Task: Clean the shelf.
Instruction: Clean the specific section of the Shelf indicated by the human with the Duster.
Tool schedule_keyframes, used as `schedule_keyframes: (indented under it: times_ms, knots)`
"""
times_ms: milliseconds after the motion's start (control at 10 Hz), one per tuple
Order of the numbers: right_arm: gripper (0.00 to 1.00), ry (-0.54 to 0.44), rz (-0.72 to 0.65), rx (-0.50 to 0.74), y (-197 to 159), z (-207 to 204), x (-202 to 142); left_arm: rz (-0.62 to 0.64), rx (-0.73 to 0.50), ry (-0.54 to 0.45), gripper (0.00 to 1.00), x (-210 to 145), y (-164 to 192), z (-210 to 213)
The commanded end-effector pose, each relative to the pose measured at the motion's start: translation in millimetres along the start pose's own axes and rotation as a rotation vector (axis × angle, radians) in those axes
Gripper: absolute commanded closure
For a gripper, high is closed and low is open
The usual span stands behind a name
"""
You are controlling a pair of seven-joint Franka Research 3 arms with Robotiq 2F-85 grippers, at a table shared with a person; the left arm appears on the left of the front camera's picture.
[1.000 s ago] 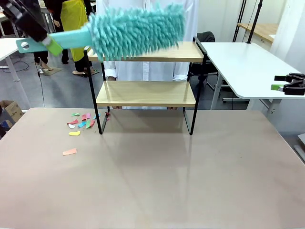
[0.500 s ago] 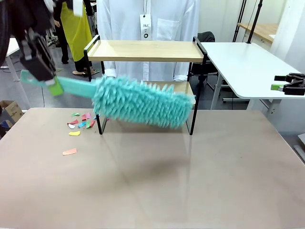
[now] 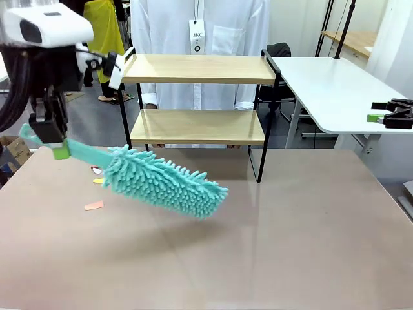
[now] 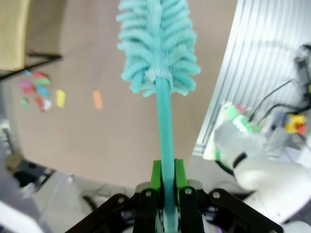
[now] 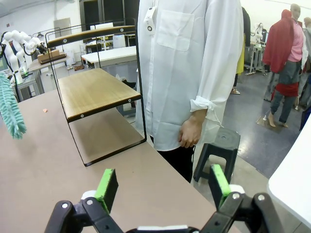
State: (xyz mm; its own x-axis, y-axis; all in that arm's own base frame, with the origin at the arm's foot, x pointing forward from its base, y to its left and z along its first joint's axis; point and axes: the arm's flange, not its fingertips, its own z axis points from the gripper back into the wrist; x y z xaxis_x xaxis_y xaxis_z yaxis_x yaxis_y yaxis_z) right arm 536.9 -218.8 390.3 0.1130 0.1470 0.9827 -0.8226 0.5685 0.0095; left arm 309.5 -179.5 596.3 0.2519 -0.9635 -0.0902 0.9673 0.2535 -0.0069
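Note:
The shelf (image 3: 197,126), two light wooden boards in a thin black frame, stands at the table's far side; both boards look bare. My left gripper (image 3: 57,147) is shut on the handle of a fluffy teal duster (image 3: 164,184), which slants down over the table in front of the shelf's left end. In the left wrist view the green pads (image 4: 155,175) clamp the handle, and the duster head (image 4: 158,43) points away. My right gripper (image 3: 387,117) hangs open at the far right, off the table. Its own view shows the gripper (image 5: 163,187) wide apart, with the shelf (image 5: 95,87) ahead.
Coloured paper scraps (image 3: 97,171) lie on the table left of the shelf, one orange scrap (image 3: 94,205) nearer; the scraps (image 4: 36,92) also show from the left wrist. A person in a white shirt (image 3: 200,26) stands behind the shelf. A white side table (image 3: 335,90) stands at the right.
The left arm has swung the duster down from the top board's height to low over the table, its head now left of and in front of the shelf. The right gripper has not moved.

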Motion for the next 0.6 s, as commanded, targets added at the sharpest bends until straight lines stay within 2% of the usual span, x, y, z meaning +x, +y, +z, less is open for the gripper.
schedule_keyframes:
  times_ms: [0, 100, 200, 300, 500]
  knots:
    - [0.00, 0.019, -0.008, -0.001, 1, -1, 4, -0.009, 0.019, 0.075, 0.87, -11, 10, -11]
    - [0.00, 0.019, -0.008, -0.001, 1, -1, 4, 0.009, 0.019, 0.073, 0.87, -11, 16, -20]
    - [0.00, 0.019, -0.008, -0.001, 1, -1, 4, 0.054, 0.102, 0.064, 0.87, -13, 12, -24]
    - [0.00, 0.019, -0.008, -0.001, 1, -1, 4, 0.015, 0.005, 0.068, 0.87, -7, 13, -16]
    - [0.00, 0.019, -0.008, -0.001, 1, -1, 4, 0.015, 0.005, 0.068, 0.87, -7, 13, -16]
